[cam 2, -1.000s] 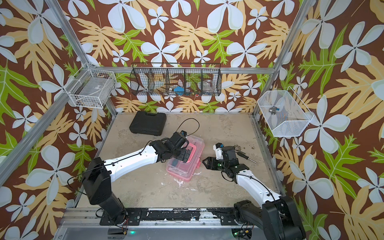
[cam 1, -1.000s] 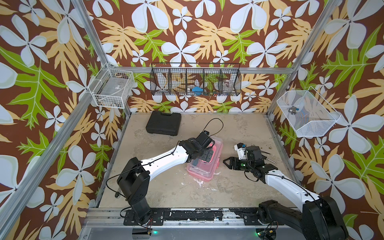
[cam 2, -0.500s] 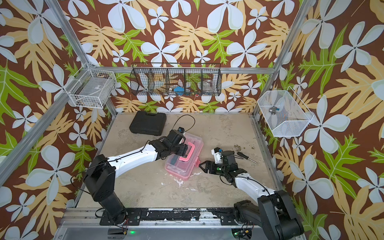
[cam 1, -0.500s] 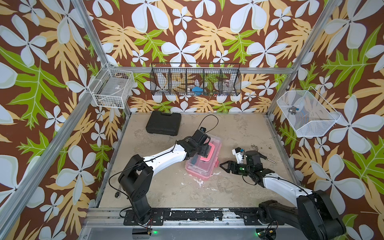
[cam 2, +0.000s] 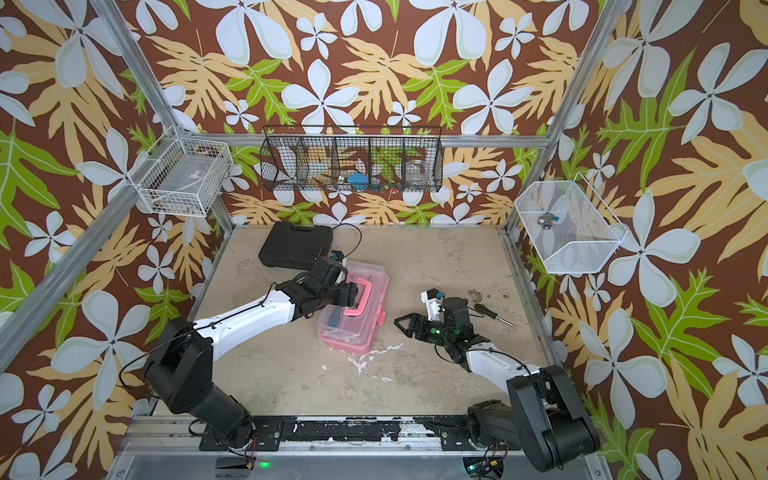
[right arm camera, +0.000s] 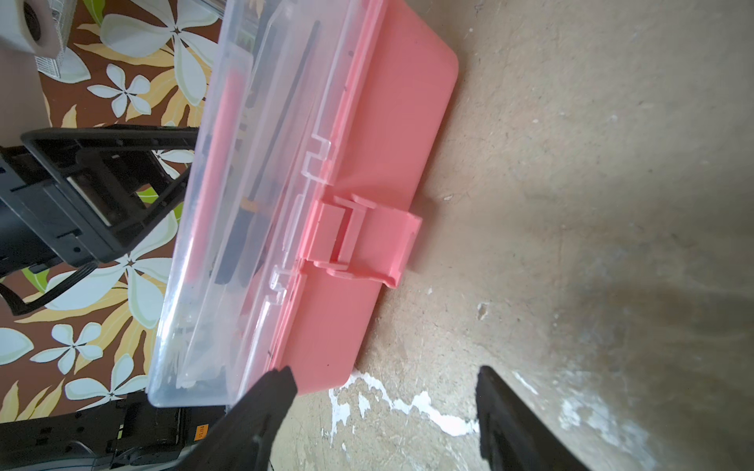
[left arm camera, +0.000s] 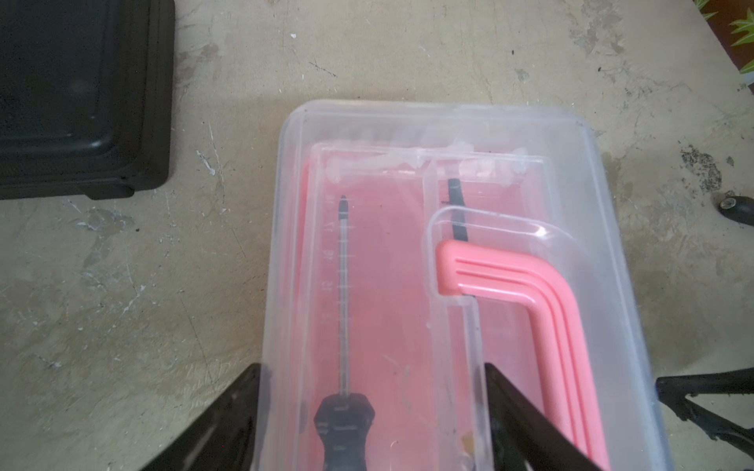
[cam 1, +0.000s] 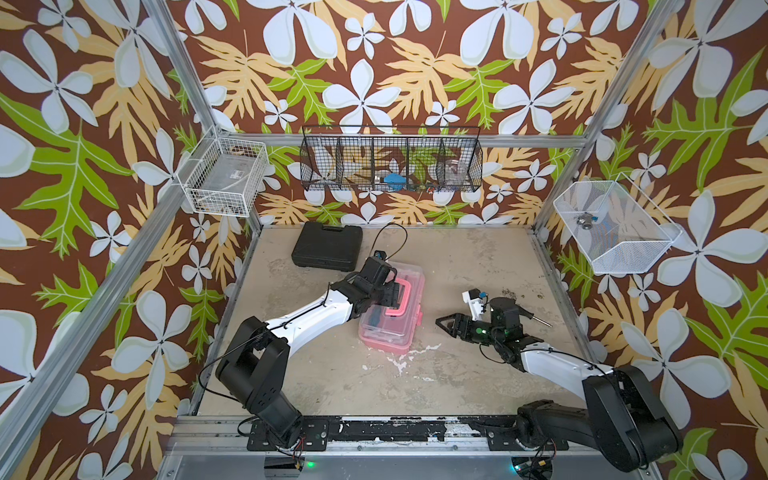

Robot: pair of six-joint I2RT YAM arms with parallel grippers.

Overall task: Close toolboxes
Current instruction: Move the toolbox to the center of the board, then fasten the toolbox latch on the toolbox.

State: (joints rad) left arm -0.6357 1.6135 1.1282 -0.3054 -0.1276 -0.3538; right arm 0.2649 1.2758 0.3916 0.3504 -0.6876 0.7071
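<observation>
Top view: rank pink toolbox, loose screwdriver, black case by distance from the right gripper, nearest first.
From the right gripper:
1. pink toolbox, just off its fingertips, toward table centre.
2. loose screwdriver, behind the wrist, toward the right table edge.
3. black case, far-left corner by the back wall.

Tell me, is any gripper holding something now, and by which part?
Nothing is held. The left gripper stands open over the pink toolbox lid; the right gripper is open beside it, apart.
</observation>
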